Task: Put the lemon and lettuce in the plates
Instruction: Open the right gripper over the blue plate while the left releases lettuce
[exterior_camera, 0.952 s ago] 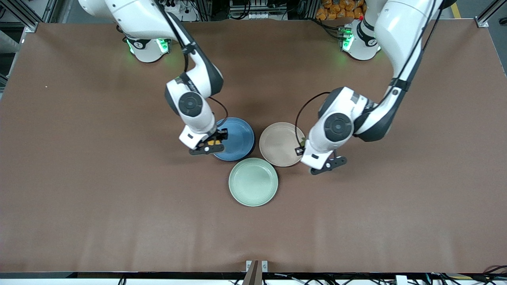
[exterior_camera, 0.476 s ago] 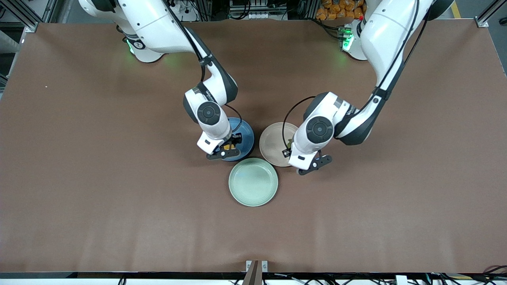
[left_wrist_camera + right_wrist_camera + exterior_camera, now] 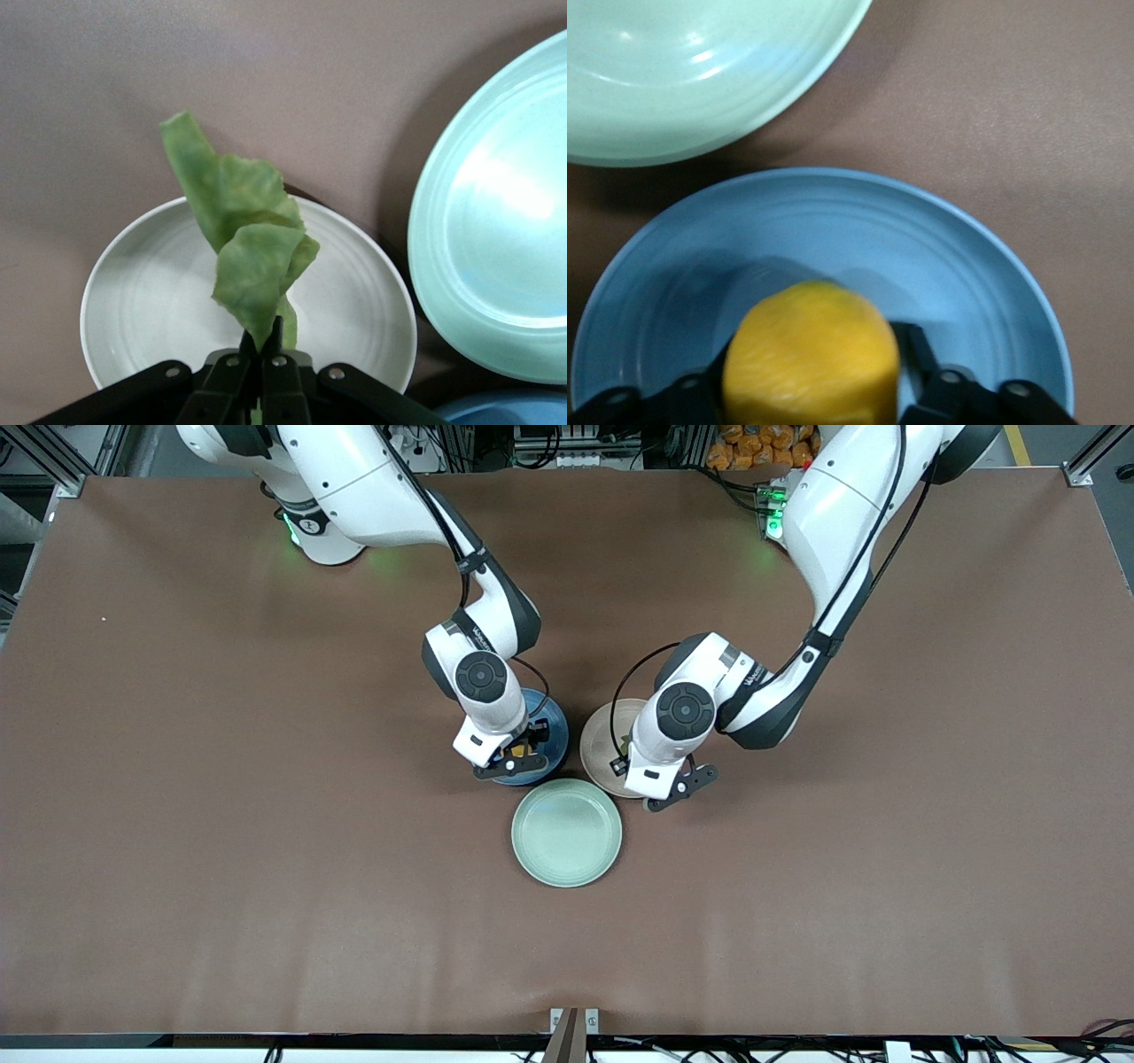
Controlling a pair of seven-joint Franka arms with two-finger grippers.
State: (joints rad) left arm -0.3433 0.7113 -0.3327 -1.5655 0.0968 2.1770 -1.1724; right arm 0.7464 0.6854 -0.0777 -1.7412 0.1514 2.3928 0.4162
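My right gripper (image 3: 519, 747) is opening around the yellow lemon (image 3: 808, 350) and releases it onto the blue plate (image 3: 555, 724), whose rim also shows in the right wrist view (image 3: 966, 248). My left gripper (image 3: 633, 755) is shut on the stem of the green lettuce (image 3: 248, 230). The leaf hangs over the beige-pink plate (image 3: 599, 737), which looks pale in the left wrist view (image 3: 142, 292). In the left wrist view the fingertips (image 3: 276, 332) pinch the leaf's narrow end. Both plates sit side by side at mid-table.
A pale mint-green plate (image 3: 567, 833) lies nearer the front camera, touching close to both other plates; it also shows in the left wrist view (image 3: 496, 221) and the right wrist view (image 3: 673, 71). Brown table surface (image 3: 266, 868) spreads around.
The right gripper has carried the lemon from the blue plate's edge to over the plate. The left gripper has carried the lettuce from beside the beige-pink plate to over it.
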